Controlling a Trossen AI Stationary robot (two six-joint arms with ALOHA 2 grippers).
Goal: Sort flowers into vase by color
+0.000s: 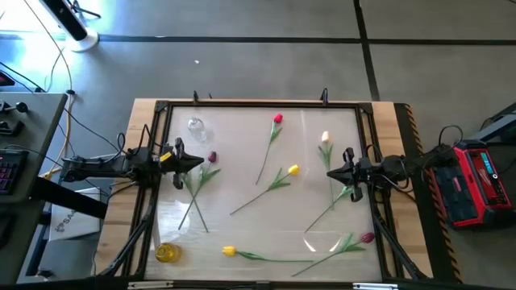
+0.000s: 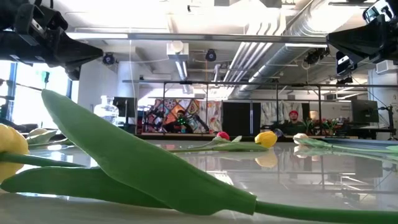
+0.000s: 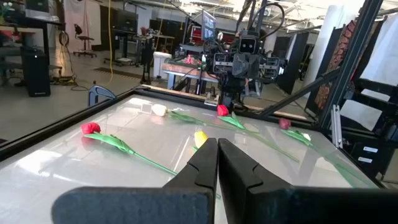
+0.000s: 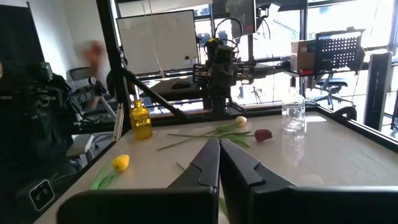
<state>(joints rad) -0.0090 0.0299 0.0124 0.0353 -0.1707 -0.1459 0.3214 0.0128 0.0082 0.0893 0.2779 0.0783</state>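
Note:
Several tulips lie flat on the white table top. There is a red-pink one (image 1: 277,119), a cream one (image 1: 325,137), a yellow one (image 1: 293,170), a maroon one (image 1: 212,157), a second yellow one (image 1: 229,251) and a second maroon one (image 1: 368,238). A clear glass vase (image 1: 196,126) stands at the far left and a yellow vase (image 1: 167,253) at the near left. My left gripper (image 1: 196,162) hangs shut above the crossed stems (image 1: 193,193) at the left. My right gripper (image 1: 330,173) hangs shut at the right, above another stem. Neither holds anything.
A dark metal frame (image 1: 258,105) runs round the table top, with posts at its corners. In the low view a yellow tulip (image 2: 9,146) and its broad green leaf (image 2: 155,168) lie close to the near edge. Bare table (image 1: 242,145) shows between the flowers in the middle.

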